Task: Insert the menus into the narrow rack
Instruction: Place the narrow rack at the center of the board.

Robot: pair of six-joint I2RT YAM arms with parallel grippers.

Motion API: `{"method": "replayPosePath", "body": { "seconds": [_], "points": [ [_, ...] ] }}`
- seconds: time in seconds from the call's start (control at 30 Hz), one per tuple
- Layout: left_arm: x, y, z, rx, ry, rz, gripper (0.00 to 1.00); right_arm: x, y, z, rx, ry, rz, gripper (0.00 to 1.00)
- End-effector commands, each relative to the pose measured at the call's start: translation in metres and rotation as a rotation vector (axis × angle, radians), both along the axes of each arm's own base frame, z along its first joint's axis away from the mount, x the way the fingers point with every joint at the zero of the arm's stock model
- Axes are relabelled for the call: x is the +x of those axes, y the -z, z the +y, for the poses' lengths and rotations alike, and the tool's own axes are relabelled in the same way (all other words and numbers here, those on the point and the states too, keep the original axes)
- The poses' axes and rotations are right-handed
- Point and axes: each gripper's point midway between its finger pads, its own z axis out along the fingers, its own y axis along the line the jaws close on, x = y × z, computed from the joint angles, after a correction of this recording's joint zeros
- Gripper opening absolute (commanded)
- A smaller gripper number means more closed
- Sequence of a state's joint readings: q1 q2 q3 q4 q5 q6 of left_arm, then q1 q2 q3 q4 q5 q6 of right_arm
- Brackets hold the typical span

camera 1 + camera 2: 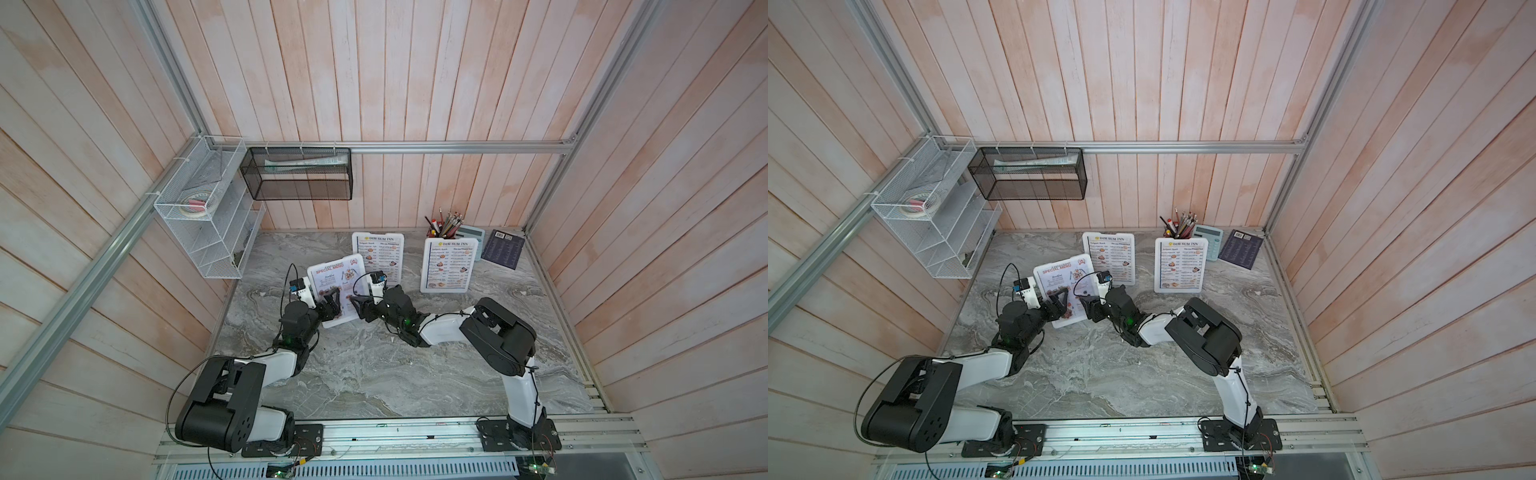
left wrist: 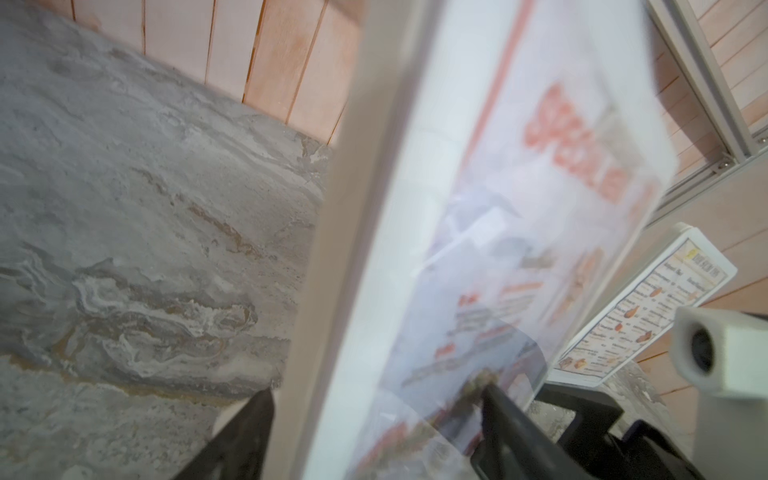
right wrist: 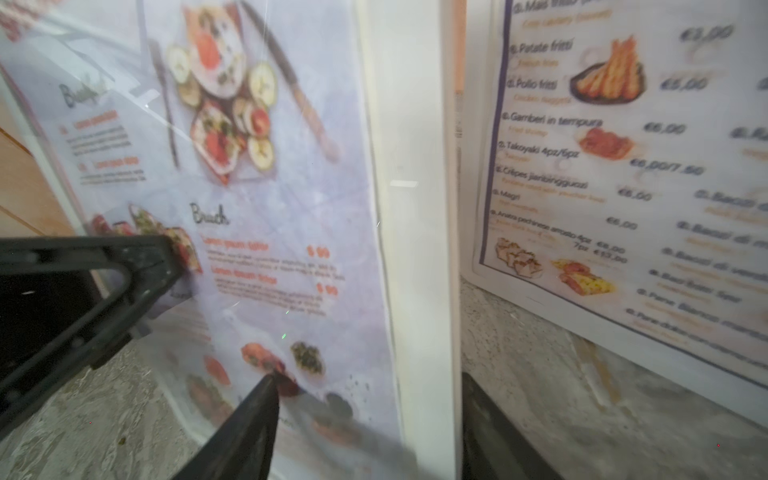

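The Special Menu [image 1: 336, 282] is up on its edge and tipped a little, over the grey table [image 1: 374, 374], a bit left of the middle. Its picture side faces the near edge. The left gripper [image 1: 331, 302] is at the menu's left edge. Its claw is spread wide, with one finger behind the menu and one in front. The right gripper [image 1: 356, 300] is at the menu's right edge, with a finger on each side. It is not pinching. Farther back stands the left DIM SUM INN menu [image 1: 377, 257]. The right DIM SUM INN menu [image 1: 449, 266] stands apart on its right. The narrow black rack [image 1: 297, 178] hangs on the far wall with something pale inside. A white wire rack [image 1: 199, 216] hangs on the left wall. A pen cup [image 1: 446, 222], a calculator [image 1: 473, 241] and a dark booklet [image 1: 503, 248] sit in the far right corner.
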State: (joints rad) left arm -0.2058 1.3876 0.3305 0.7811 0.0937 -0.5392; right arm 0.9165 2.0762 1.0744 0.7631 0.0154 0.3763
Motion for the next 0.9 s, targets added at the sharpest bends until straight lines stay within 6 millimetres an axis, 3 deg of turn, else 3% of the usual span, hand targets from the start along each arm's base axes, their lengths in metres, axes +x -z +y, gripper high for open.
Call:
{"method": "replayPosePath", "body": {
  "seconds": [0.0,0.2,0.4,0.63,0.77,0.87],
  "points": [
    [-0.015,0.021,0.008,-0.025,-0.041,0.079,1.0,-0.028,0.037,0.015,-0.069,-0.076,0.078,0.67],
    [-0.043,0.005,0.027,-0.083,-0.133,0.014,1.0,-0.033,0.044,0.007,-0.076,-0.065,0.078,0.67],
    [-0.061,-0.004,0.031,-0.128,-0.143,-0.004,1.0,-0.037,0.044,0.011,-0.084,-0.07,0.083,0.67],
    [-0.076,0.006,0.061,-0.142,-0.325,0.124,1.0,-0.04,0.031,-0.004,-0.076,-0.02,0.071,0.67],
    [-0.088,0.019,0.049,-0.188,-0.279,0.247,0.93,-0.053,0.021,-0.018,-0.088,0.011,0.047,0.65],
    [-0.096,0.033,0.033,-0.237,-0.197,0.284,0.82,-0.069,0.022,-0.021,-0.084,0.008,0.044,0.6]
  ]
}}
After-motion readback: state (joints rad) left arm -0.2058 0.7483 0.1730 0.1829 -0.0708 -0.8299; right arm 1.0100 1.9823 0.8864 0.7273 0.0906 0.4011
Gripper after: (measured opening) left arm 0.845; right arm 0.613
